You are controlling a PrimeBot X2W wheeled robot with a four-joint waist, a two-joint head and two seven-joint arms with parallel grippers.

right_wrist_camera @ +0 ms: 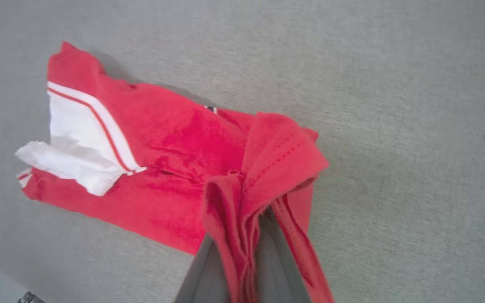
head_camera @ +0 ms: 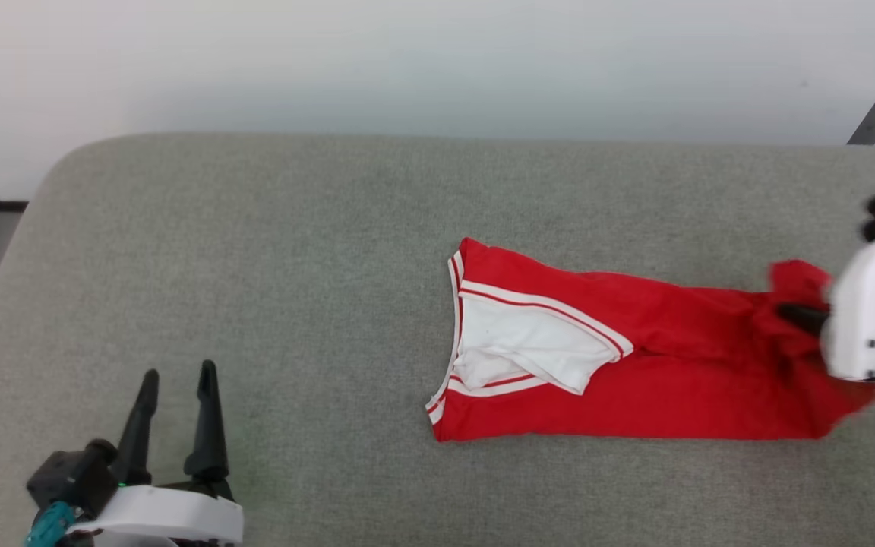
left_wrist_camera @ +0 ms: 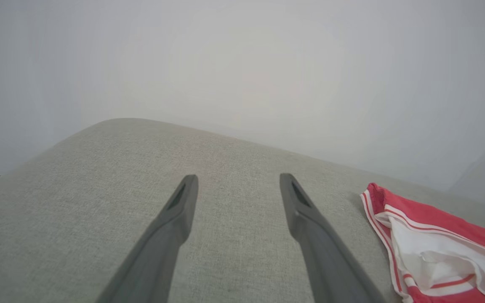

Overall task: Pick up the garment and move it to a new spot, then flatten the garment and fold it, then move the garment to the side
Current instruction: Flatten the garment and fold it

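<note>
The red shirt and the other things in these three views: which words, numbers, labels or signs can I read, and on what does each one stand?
None can be read.
The folded red shirt with white striped trim shows plain cloth and stripes.
At its far fold edge, in the right wrist view, a tiny dark and white mark peeks out; too little of it shows to read.
The grey fabric surface bears no text.

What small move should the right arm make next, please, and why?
Probably carry the pinched hem leftward over the white-trimmed end: the right gripper, jaws shut, holds up the bunched hem of the red jersey-fabric garment, whose rest lies flat, folded lengthwise.
</note>
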